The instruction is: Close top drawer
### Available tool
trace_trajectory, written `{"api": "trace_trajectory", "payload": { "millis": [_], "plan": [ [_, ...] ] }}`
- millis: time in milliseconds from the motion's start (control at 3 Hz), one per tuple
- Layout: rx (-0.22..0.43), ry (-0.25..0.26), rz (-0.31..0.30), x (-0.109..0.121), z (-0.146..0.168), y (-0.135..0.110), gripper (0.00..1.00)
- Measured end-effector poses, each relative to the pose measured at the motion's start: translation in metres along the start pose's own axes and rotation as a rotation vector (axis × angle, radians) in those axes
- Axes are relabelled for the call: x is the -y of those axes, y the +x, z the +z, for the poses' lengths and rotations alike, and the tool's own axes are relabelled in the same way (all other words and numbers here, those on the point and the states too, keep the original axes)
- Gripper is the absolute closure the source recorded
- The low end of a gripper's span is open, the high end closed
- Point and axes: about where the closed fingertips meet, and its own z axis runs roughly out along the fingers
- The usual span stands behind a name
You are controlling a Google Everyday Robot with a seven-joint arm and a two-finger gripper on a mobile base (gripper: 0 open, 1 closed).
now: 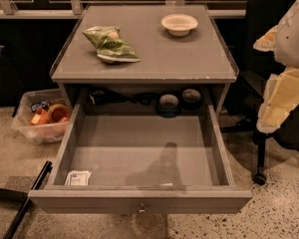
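The wide grey top drawer (139, 148) with 1 small round metal knob (141, 209) stands pulled far out, a white paper slip (78, 178) in its front left corner; the cream-coloured gripper (281, 101) hangs at the right edge, apart from it, open or closed I cannot tell

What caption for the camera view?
Wide grey top drawer open below grey tabletop holding green snack bag, beige bowl; gripper at right edge.

Office, castor chair (259, 159); gripper (281, 101) right edge
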Motion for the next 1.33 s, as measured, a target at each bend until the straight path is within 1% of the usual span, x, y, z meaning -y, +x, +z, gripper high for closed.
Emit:
{"api": "trace_trajectory", "payload": {
  "millis": [333, 667, 1000, 1333],
  "plan": [
    [0.004, 0.007, -0.001, 0.0, -0.001, 0.0, 0.0],
    [0.006, 0.023, -0.012, -0.009, -0.003, 0.003, 0.0],
    [0.031, -0.025, -0.012, -0.033, 0.005, 0.011, 0.0],
    [0.074, -0.082, -0.004, -0.064, 0.032, 0.009, 0.0]
  ]
}}
